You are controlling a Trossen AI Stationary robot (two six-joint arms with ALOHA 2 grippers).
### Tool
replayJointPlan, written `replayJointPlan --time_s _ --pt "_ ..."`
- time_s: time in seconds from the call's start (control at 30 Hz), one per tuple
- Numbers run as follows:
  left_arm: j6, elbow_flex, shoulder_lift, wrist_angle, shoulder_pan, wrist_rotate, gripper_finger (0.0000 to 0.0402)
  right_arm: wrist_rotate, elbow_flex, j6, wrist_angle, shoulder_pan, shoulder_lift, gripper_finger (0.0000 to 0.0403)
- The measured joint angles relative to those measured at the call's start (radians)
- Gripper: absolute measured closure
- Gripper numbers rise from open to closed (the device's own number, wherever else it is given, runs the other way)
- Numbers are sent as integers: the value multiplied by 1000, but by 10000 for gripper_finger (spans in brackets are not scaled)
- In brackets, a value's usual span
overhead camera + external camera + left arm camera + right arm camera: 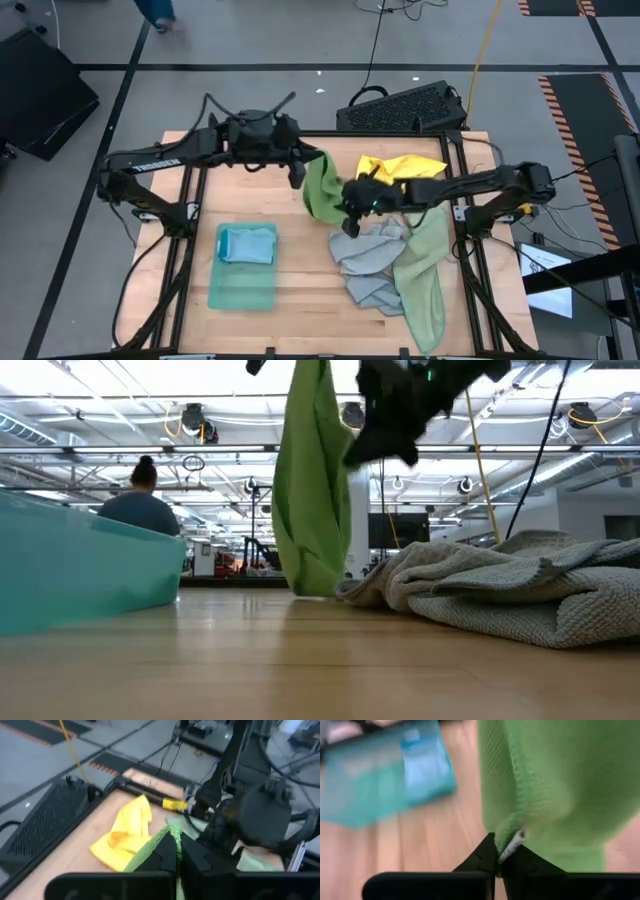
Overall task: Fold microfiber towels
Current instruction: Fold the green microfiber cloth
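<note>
The bright green towel [321, 190] hung lengthwise above the bench [300, 300], its upper corner clamped in the left pincer [298, 172], the right pincer [352, 207] gripping its edge lower down.

Around my wooden table [300, 300] — grey floor [250, 40], striped hazard tape [575, 110], far ceiling lights [120, 435] — a seated person [140, 500].

Both arms are built of dark, near-black links, with white lettering printed along the left arm [150, 165]. Black cables are run beside the right arm [500, 185], and a small green light is seen on its wrist housing. Each wrist view is bordered by a flat black bar from which two tapered black fingers [485, 857] are extended.
</note>
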Motion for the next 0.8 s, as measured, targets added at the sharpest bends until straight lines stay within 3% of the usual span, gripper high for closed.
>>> replayJointPlan --time_s 0.33,0.6,0.8 --pt "51 0 -100 -46 53 5 397 -18 285 -53 -223 -200 -142 401" --pt "34 1 -134 -13 157 -7 396 -215 412 -60 -185 -475 -149 402" --pt "25 1 -130 -13 256 -30 395 -477 414 -5 -110 -662 -129 402"
